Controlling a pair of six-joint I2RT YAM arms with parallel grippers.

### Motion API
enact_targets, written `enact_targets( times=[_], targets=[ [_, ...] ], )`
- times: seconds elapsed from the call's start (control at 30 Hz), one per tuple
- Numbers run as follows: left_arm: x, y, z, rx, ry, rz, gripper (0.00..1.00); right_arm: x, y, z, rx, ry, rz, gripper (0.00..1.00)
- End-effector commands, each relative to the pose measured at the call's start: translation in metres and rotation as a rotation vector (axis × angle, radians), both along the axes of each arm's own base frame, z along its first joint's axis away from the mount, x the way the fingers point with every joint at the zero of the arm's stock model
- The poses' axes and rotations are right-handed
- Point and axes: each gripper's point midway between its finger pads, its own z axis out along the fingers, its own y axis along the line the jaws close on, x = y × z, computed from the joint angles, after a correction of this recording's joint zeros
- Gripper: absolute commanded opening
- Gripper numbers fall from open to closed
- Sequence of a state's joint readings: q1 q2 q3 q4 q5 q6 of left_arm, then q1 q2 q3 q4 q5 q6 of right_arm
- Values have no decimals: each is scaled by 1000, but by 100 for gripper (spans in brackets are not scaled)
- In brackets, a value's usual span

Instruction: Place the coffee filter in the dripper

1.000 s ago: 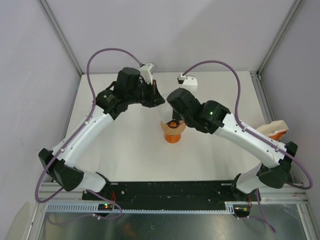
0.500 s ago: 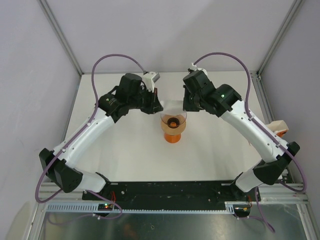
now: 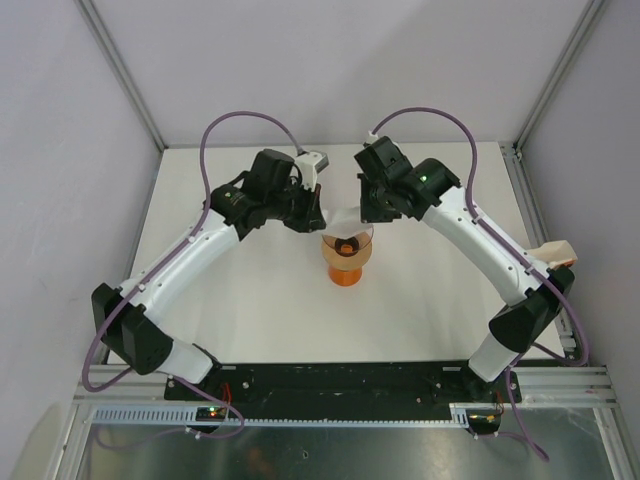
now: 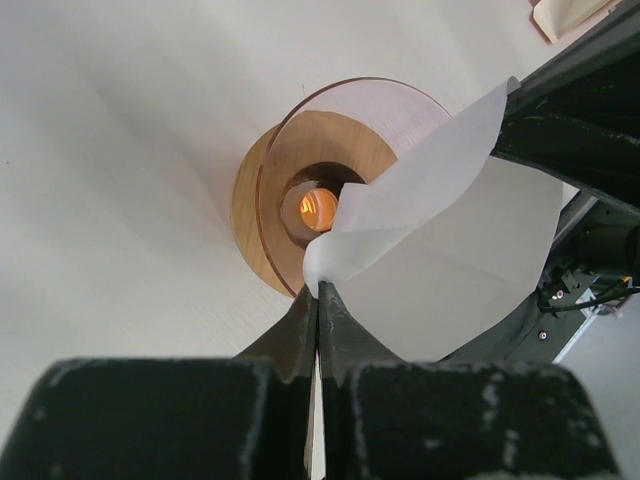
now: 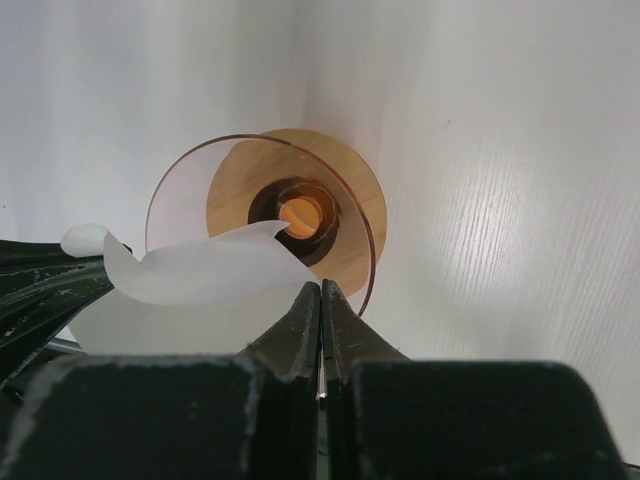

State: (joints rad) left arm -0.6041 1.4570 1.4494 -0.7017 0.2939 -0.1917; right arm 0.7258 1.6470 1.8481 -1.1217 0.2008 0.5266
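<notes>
Right arm (image 3: 480, 248) shifted; one coffee filter (image 4: 450, 250) over one dripper (image 3: 346, 272)

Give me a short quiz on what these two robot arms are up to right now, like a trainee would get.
1. True or false: the dripper lies tipped on its side.
2. Fill in: the filter is held ____ the dripper.
3. Pick one. The left hand and right hand:
A) both pinch the filter
B) both hang empty
C) both grip the dripper

Key: 1 false, it stands upright; 2 above; 3 A.
</notes>
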Motion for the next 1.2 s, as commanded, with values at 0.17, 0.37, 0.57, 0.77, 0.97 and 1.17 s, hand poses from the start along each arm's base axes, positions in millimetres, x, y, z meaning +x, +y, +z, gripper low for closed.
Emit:
enact_targets(
  times=[0.17, 0.37, 0.57, 0.77, 0.97, 1.17],
  targets=[
    [7, 1, -6, 28, -14, -20, 6, -1, 0, -16, -5, 27, 19, 0],
    [10, -3, -7, 26, -14, -35, 12, 2, 3, -20, 2, 16, 23, 0],
    [15, -3, -5, 37, -31, -37, 23, 9, 5, -18, 8, -15, 19, 0],
    [20, -1, 3, 43, -68, -27, 28, 11, 6, -18, 4, -24, 29, 6],
    [21, 0, 13, 38, -101, -33, 38, 12, 7, -10, 8, -52, 35, 24],
    [22, 2, 17, 41, -119, -26, 45, 12, 9, 3, -2, -106, 45, 35]
  ],
)
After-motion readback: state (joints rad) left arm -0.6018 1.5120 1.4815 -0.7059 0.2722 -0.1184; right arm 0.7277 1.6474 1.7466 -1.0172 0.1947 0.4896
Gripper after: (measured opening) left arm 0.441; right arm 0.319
